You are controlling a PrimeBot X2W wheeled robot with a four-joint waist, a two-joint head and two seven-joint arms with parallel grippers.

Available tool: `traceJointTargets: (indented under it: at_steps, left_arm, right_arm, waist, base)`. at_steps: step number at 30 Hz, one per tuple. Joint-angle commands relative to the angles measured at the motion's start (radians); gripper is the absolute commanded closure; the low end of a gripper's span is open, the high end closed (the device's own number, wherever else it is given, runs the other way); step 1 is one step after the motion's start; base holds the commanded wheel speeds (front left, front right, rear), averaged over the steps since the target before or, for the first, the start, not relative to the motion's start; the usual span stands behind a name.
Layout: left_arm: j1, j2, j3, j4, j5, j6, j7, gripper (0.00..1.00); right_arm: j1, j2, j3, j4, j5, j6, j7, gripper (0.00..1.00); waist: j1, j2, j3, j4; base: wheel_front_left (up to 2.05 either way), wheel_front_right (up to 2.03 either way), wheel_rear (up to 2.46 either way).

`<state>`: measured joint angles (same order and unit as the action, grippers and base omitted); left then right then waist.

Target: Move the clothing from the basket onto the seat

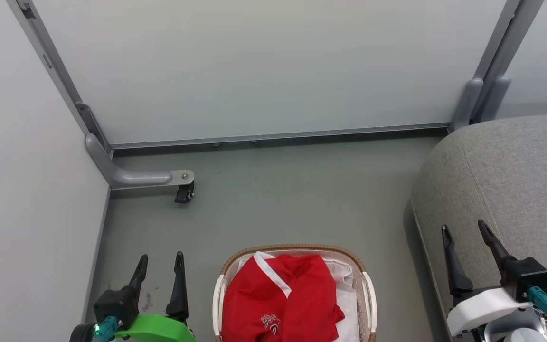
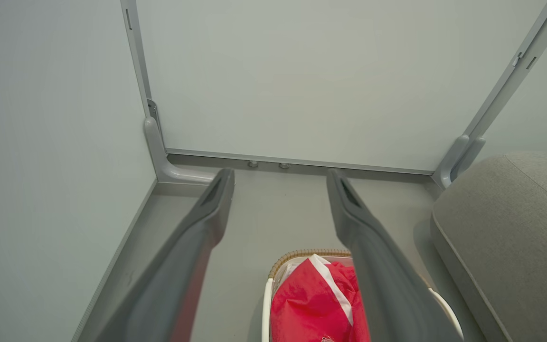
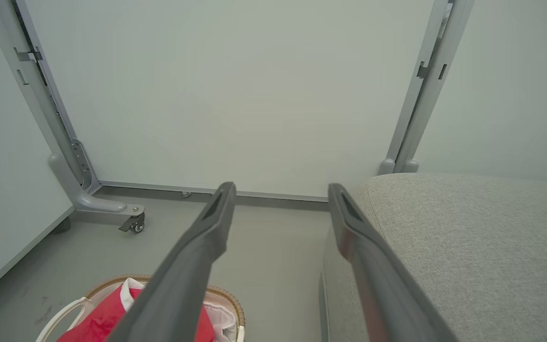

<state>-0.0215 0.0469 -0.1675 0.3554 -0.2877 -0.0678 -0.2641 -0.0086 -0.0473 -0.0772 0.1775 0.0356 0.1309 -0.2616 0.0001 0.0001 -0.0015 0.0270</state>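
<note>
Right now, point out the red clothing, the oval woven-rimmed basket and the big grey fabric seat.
Soft bright-red clothing [image 1: 297,289]: head view, middle of the crumpled red fabric.
Small oval brown-rimmed basket [image 1: 302,247]: head view, far stretch of woven rim.
Large rounded grey fabric seat [image 1: 515,161]: head view, bare top surface.

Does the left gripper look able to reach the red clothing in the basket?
Probably yes: the left gripper is open beside the basket, the clothing lies uncovered on top, and nothing stands between them.
</note>
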Motion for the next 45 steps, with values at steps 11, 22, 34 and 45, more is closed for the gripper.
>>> traceJointTargets:
  at_steps: [11, 22, 34, 45]
  left_arm:
    - [-0.025, 0.006, -0.026, 0.009, 0.002, 0.002, -0.001, 0.0]
    - [-0.2, 0.006, -0.116, 0.09, 0.024, -0.002, 0.0, 0.0]
    - [-0.445, 0.006, -0.298, 0.347, 0.042, -0.014, 0.0, 0.0]
    - [-0.607, 0.007, -0.47, 0.609, -0.001, -0.041, 0.0, 0.0]
  right_arm:
    - [-0.002, -0.006, -0.002, -0.008, 0.001, 0.0, -0.005, 0.0]
    - [-0.126, -0.005, 0.022, -0.045, 0.007, 0.0, -0.005, 0.0]
    - [-0.302, -0.005, 0.03, -0.08, 0.037, 0.0, -0.004, 0.0]
    - [-0.383, -0.004, 0.049, -0.094, 0.082, 0.0, -0.004, 0.0]
  waist:
    - [-0.0001, -0.0001, 0.026, -0.002]
    - [-0.0001, -0.0001, 0.248, -0.06]
    - [-0.0001, -0.0001, 0.566, -0.148]
    - [-0.0001, -0.0001, 0.731, -0.207]
  base:
    - [0.0, 0.0, 0.0]
    - [0.0, 0.0, 0.0]
    - [0.0, 0.0, 0.0]
    - [0.0, 0.0, 0.0]
